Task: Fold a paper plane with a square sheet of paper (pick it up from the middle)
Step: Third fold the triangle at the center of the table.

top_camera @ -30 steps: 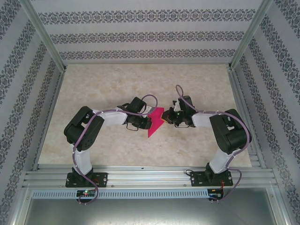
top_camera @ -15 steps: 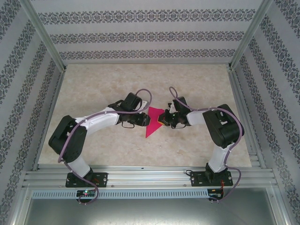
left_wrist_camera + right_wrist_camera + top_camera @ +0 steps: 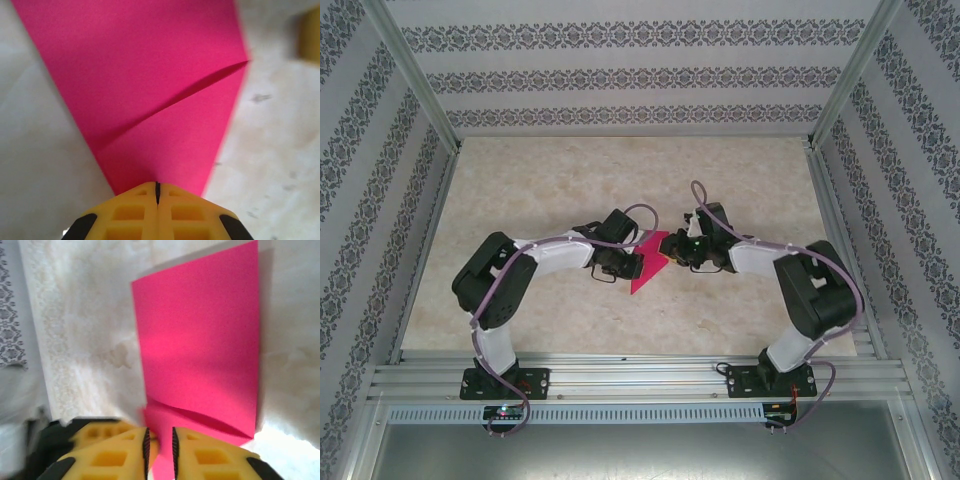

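Observation:
The magenta square sheet of paper (image 3: pixel 648 268) lies mid-table, folded into a pointed shape whose tip aims at the near left. In the left wrist view a diagonal flap edge crosses the paper (image 3: pixel 150 90). My left gripper (image 3: pixel 632 262) is at its left edge, and its yellow jaws (image 3: pixel 157 189) are pressed together on the paper's narrow end. My right gripper (image 3: pixel 672 252) is at the paper's right corner. Its jaws (image 3: pixel 159 442) stand a little apart, with a folded corner of the paper (image 3: pixel 200 350) showing in the gap.
The beige marbled table (image 3: pixel 570 180) is fenced by aluminium rails (image 3: pixel 620 372) at the near edge and by patterned walls on the other sides. Both arm bases sit on the near rail. Bare tabletop stretches behind and to either side of the grippers.
The left gripper opened briefly, then shut on the paper's edge, and its arm drew back in. The right gripper's jaws have parted. The paper shifted slightly.

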{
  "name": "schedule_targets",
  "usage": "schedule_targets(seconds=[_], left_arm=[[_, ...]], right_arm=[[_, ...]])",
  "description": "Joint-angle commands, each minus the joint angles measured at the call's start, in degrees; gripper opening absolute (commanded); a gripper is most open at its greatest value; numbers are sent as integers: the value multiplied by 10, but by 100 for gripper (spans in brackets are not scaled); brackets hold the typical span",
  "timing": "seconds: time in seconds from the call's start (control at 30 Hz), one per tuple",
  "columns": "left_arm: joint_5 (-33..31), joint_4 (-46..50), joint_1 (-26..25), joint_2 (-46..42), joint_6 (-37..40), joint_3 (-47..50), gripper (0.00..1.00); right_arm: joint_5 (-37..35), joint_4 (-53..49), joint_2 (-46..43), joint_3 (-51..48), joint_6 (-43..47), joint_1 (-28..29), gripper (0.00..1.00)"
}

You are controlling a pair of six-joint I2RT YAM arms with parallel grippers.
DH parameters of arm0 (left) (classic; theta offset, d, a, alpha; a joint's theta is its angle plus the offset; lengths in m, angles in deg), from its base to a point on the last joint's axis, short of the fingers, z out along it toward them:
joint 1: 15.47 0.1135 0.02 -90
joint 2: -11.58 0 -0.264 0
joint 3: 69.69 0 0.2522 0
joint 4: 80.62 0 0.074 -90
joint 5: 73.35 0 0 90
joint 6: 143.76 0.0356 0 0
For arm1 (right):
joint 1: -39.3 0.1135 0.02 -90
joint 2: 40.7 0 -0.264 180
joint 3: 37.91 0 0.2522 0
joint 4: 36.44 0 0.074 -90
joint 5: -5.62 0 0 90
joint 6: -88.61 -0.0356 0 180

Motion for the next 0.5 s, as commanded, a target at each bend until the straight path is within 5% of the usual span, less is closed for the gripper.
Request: schedule_targets(seconds=[0.0,0.47], left_arm=[[-31,-17,4,8,-10,-12,4],[-11,-73,23,-28,-10,19,7]], right_arm=[[-24,-23,-31,-35,5,-4,28],[-19,6,3,-50,-17,3,36]])
